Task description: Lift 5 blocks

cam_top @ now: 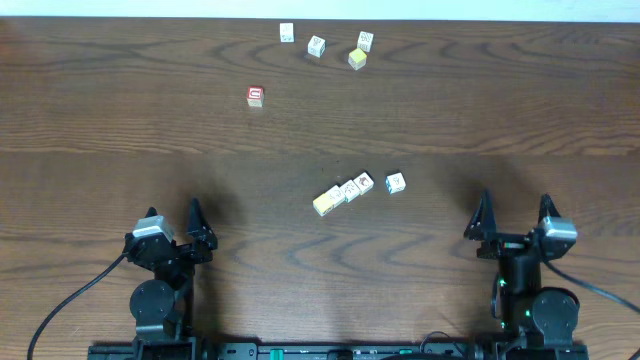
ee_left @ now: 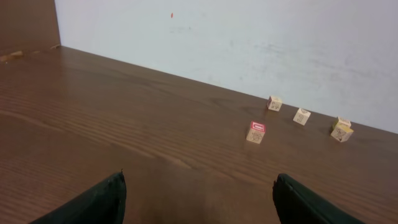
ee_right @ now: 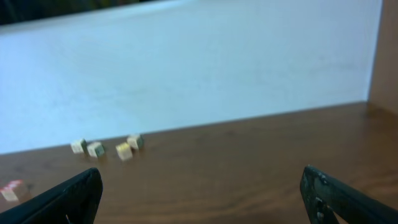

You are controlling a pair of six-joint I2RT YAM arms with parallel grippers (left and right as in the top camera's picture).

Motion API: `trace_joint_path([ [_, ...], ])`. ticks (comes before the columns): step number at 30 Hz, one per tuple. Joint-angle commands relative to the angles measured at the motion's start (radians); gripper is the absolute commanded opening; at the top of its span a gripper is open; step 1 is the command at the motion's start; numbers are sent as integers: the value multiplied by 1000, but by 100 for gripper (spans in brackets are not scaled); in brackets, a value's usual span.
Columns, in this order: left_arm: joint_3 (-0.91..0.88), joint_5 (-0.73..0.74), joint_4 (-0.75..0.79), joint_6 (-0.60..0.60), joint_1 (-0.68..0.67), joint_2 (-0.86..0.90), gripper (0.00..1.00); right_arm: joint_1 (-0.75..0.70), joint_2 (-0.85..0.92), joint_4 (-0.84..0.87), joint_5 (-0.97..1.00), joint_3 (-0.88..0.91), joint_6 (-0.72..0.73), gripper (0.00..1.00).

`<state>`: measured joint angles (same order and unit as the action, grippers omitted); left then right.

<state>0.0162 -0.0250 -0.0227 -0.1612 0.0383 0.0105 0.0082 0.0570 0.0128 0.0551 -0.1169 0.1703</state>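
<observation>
Several small cream-and-yellow wooden cubes (cam_top: pixel 351 189) touch in one row, mid brown wooden worktop (cam_top: pixel 100 150), long axis near-left to far-right | one white wooden cube (cam_top: pixel 396 183) just off its right end | four pale wooden cubes (cam_top: pixel 316 46) loose by far edge | left end effector (cam_top: pixel 173 210), right end effector (cam_top: pixel 514 200): jaws apart, empty, near edge

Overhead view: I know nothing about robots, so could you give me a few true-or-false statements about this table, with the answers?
1. Several blocks touch in a slanted row. True.
2. The red-faced cube belongs to that row. False: it stands alone, farther off and to the left.
3. Both grippers are open and empty. True: the left gripper and the right gripper hold nothing.
4. A gripper touches the far blocks. False: both grippers sit at the near edge, well away from them.
</observation>
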Motion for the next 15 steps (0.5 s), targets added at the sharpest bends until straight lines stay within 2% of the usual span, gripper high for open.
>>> trace_joint_path([
  [1, -12, -12, -49, -5, 4, -5, 76, -20, -52, 23, -20, 38, -14, 99],
  [9, -12, -12, -49, -5, 4, -5, 76, -20, -52, 21, -27, 110, 16, 99],
  [13, -12, -12, -49, -5, 4, -5, 76, -20, -52, -90, -19, 112, 16, 99],
  [15, -12, -12, -49, -5, 4, -5, 76, -20, -52, -88, -19, 112, -24, 99],
])
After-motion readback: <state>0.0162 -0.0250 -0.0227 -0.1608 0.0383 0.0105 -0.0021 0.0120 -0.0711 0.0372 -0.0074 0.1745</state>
